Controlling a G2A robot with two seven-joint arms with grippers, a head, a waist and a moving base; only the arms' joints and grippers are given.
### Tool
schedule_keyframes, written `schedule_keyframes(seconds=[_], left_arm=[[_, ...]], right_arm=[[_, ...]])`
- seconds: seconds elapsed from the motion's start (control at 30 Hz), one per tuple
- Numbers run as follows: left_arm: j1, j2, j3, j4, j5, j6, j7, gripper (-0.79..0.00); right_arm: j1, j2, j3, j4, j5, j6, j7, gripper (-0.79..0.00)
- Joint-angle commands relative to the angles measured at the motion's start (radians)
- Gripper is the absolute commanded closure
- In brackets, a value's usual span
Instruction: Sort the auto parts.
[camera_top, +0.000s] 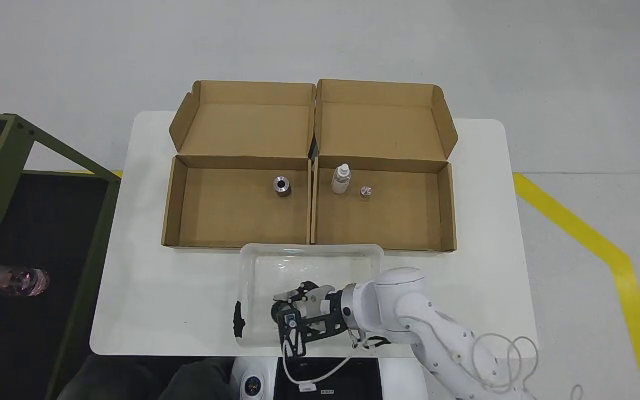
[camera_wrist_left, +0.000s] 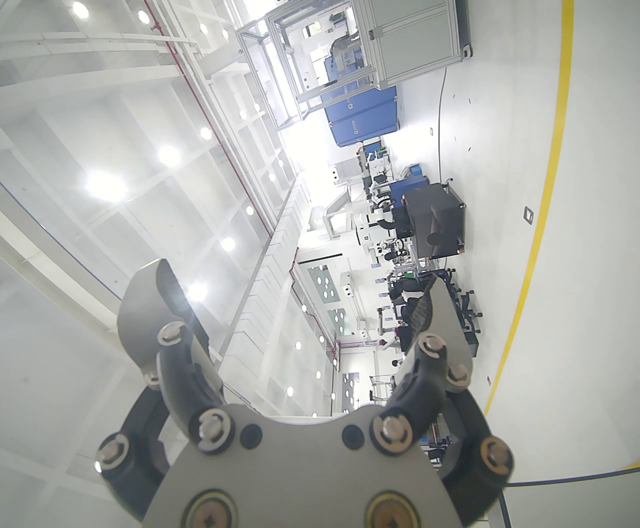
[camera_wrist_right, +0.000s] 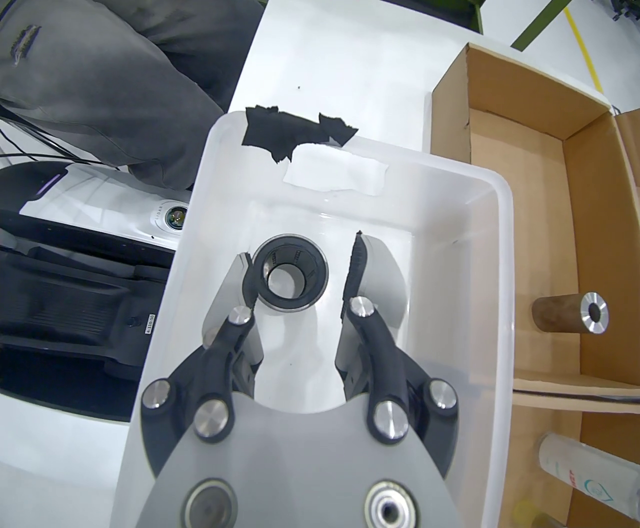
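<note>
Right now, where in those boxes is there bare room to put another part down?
The left box is bare everywhere left of the metal cylinder. The right box is bare right of the bottle and small part. The white bin is mostly bare, but the right gripper straddles a black ring.

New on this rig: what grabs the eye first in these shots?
The right pincer hangs open inside the white bin, its fingers either side of a black ring-shaped part. Behind the bin, two open cardboard boxes stand side by side: one holds a metal cylinder, the other a white bottle and a small part.
</note>
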Motion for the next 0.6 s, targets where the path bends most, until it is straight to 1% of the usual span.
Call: schedule_keyframes(seconds=[0.0,0.43,0.57], left_arm=[[0.0,0.0,0.0,0.0,0.0,0.0,0.0,-0.785],[0.0,0.0,0.0,0.0,0.0,0.0,0.0,-0.785],[0.0,0.0,0.0,0.0,0.0,0.0,0.0,-0.785]], right_arm=[[0.003,0.001,-0.006,0.01,-0.008,0.002,-0.003,-0.348],[0.04,0.003,-0.047,0.062,-0.027,0.023,-0.017,-0.357],[0.043,0.005,-0.05,0.037,-0.009,0.018,-0.023,-0.363]])
